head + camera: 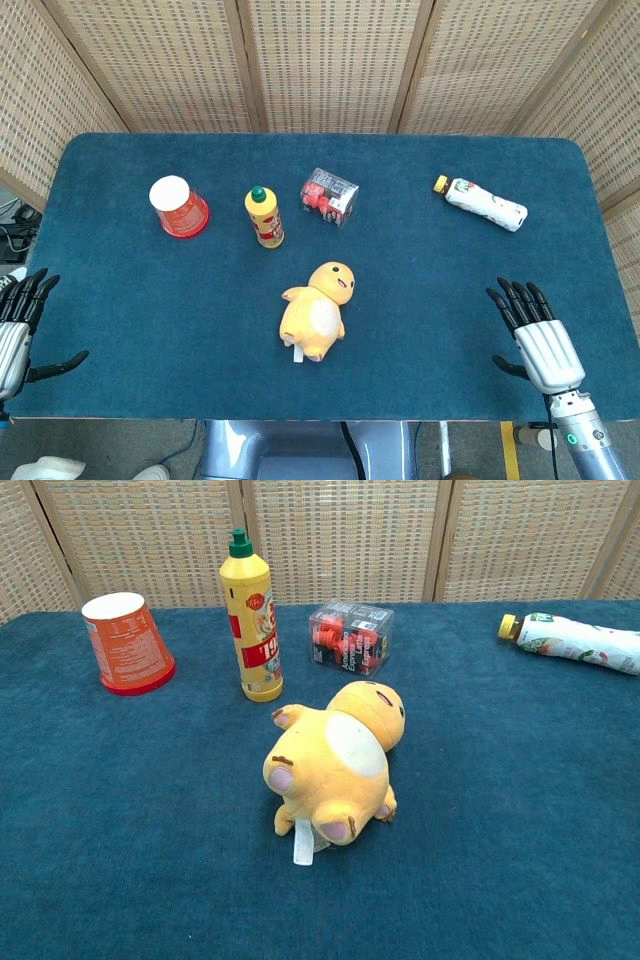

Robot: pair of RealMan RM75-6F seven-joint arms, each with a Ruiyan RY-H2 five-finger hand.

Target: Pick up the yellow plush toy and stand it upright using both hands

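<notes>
The yellow plush toy lies on its back in the middle of the blue table, belly up, head pointing away from me. In the chest view the plush toy shows its feet and a white tag toward the front. My left hand hovers over the table's front left edge, fingers spread, holding nothing. My right hand hovers at the front right, fingers spread, also holding nothing. Both hands are far from the toy and neither appears in the chest view.
Behind the toy stand a yellow bottle with a green cap, an upside-down red cup and a clear box of red items. A white bottle lies at the back right. Wicker screens close off the back.
</notes>
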